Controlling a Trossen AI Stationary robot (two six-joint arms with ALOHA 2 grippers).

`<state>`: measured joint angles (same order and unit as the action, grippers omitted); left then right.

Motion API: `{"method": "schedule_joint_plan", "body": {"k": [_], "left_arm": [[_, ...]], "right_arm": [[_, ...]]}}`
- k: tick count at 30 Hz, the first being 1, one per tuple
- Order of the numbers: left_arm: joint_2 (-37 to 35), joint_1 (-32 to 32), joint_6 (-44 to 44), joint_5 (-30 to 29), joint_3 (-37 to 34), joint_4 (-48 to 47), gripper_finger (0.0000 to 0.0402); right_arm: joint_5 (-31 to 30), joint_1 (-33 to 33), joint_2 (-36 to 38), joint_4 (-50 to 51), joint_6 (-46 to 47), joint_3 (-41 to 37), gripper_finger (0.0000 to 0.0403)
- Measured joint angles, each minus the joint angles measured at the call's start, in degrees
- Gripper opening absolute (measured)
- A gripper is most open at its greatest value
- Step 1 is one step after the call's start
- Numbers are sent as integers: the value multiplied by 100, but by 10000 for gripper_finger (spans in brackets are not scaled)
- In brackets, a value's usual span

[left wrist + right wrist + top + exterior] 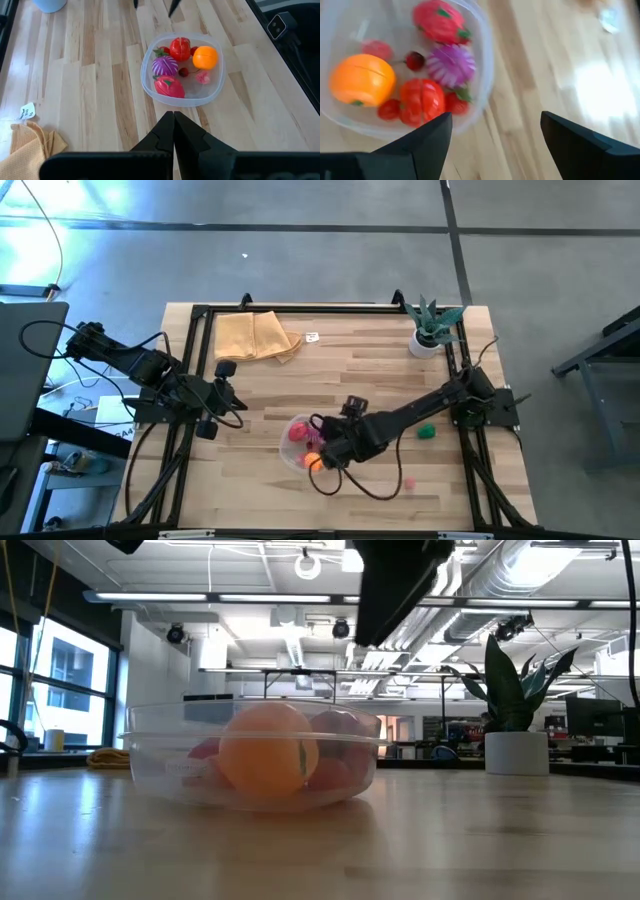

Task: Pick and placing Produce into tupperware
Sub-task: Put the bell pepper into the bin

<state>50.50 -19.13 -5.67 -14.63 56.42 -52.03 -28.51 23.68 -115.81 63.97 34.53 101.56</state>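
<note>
below the right pincer: clear shallow round-cornered plastic tupperware (pixel 150 87) on the pale wooden table (pixel 380 360), just under and beside the open fingers.
right pincer (pixel 492 137): fingers spread wide, nothing between them, hovering just over the container's near edge.
left pincer (pixel 174 131): fingers pressed together, empty, well apart from the container at the table's left side, pointed toward it.
contents under the right pincer: round orange toy fruit (pixel 205 57); segmented red toy tomato (pixel 179 48); spiky magenta toy vegetable (pixel 165 65); red toy strawberry with green leaf (pixel 169 87); small dark red cherry (pixel 184 72); small pink piece (pixel 202 77).
still outside, away from the right pincer: small green toy piece (pixel 426 432) near the right arm's base; small pink toy piece (pixel 408 482) toward the near table edge.
handling, judged: toy produce looks light, hard and smooth, likely to roll or slip; best pinched across the middle. container looks thin, light and easily nudged.
orientation: container sits flat, mouth upward, long axis not clear. strawberry lies on its side, leaf end toward the magenta piece.
progress, judged: most produce is in; the two loose pieces remain.
beyond both pincers: folded yellow-tan cloth (pixel 255 336) and green spiky plant in a white pot (pixel 432 328), at the far table edge.
</note>
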Motion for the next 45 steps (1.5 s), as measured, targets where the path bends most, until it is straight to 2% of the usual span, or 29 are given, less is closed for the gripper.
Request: {"method": "schedule_joint_plan", "body": {"k": [10, 17, 23, 31, 42, 45], "left_arm": [[0, -1, 2, 0, 0, 0, 1], [0, 2, 1, 0, 0, -2, 1], [0, 1, 1, 0, 0, -2, 1], [1, 2, 2, 0, 0, -2, 1], [1, 2, 2, 0, 0, -2, 1], [0, -1, 2, 0, 0, -2, 1]], "right_arm": [[-339, 745, 65, 1929, 2627, 239, 296], [-85, 1307, 411, 2259, 4283, -177, 296], [133, 1539, 692, 2607, 5406, -522, 296], [559, 1548, 1443, 2496, 5822, -1643, 296], [1135, 1488, 3400, 836, 5998, -3865, 296], [1394, 1411, 3878, 647, 5998, -4350, 296]]}}
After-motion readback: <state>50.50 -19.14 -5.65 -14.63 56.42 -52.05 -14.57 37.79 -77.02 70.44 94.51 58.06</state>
